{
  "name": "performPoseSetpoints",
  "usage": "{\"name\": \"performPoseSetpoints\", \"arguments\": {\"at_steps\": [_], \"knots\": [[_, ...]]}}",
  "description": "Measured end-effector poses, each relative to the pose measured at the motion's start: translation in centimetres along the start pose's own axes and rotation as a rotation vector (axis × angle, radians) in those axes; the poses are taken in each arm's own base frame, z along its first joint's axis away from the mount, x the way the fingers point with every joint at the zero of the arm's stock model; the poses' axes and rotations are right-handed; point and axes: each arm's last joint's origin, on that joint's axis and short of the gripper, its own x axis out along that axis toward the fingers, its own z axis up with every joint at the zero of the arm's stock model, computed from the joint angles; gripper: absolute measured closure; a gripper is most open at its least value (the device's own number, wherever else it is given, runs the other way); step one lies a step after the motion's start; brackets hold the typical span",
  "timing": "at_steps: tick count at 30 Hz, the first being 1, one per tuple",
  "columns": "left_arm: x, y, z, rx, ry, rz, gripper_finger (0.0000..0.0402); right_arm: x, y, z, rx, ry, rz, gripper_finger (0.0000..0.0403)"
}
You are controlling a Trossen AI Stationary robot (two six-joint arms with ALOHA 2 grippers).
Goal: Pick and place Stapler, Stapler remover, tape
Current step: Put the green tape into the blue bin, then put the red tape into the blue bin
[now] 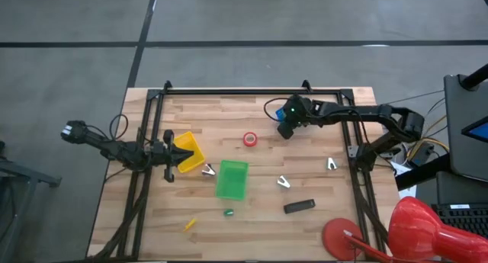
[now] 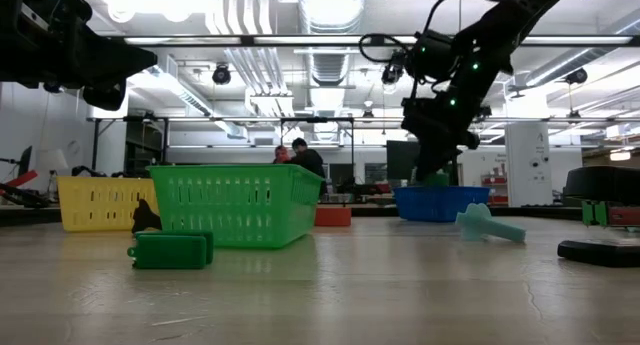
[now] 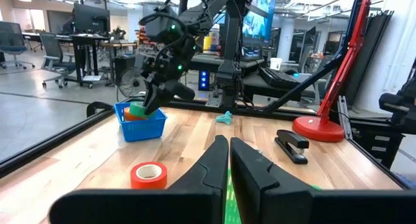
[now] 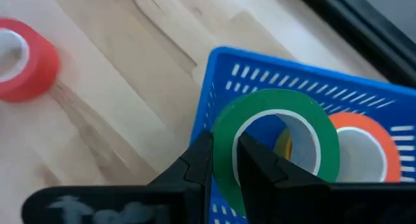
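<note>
My right gripper (image 4: 229, 162) is over the blue basket (image 4: 273, 71) near the table's far edge, shut on the green tape roll (image 4: 276, 107). The orange roll (image 4: 364, 146) lies in that basket, and a yellow-orange one (image 4: 283, 146) shows through the green ring. The red roll (image 1: 250, 139) lies flat on the table beside the basket. The black stapler (image 1: 300, 206) lies flat toward the near right. Pale staple removers (image 1: 283, 182) (image 1: 207, 170) (image 1: 332, 164) lie scattered on the table. My left gripper (image 3: 229, 160) hovers shut by the yellow basket (image 1: 191, 150). My right gripper pinches the green roll's wall (image 4: 224, 152), with one finger in the open centre and the other outside. The fingers come slanting down from above. The roll is tilted over the blue basket's edge; whether it rests on the rolls below cannot be told.
A green basket (image 1: 232, 179) stands mid-table, with a small green piece (image 1: 228, 213) and a yellow piece (image 1: 189, 224) near it. A red lamp base (image 1: 339, 236) sits at the near right corner. Black frame rails (image 1: 252, 92) border the table. People stand far off in the room (image 2: 300, 155).
</note>
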Motion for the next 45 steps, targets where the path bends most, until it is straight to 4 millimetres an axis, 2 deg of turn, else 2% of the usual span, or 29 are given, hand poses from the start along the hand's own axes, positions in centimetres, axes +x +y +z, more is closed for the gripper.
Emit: {"name": "performPoseSetpoints", "arguments": {"at_steps": [8,23,28,38,45], "knots": [[0.0,0.0,0.0,0.000,0.000,0.000,0.0383,2.1,0.2,-0.8,-0.020,0.082,-0.020,0.0353],[0.0,0.0,0.0,0.000,0.000,0.000,0.0380,3.6,0.3,-1.1,-0.033,0.109,-0.033,0.0342],[0.0,0.0,0.0,0.000,0.000,0.000,0.0383,3.4,0.4,-1.0,-0.033,0.099,-0.023,0.0321],[0.0,0.0,0.0,0.000,0.000,0.000,0.0382,1.6,0.2,-0.2,-0.016,0.026,0.007,0.0240],[0.0,0.0,0.0,0.000,0.000,0.000,0.0380,0.9,0.7,0.1,-0.013,0.005,0.086,0.0221]]}}
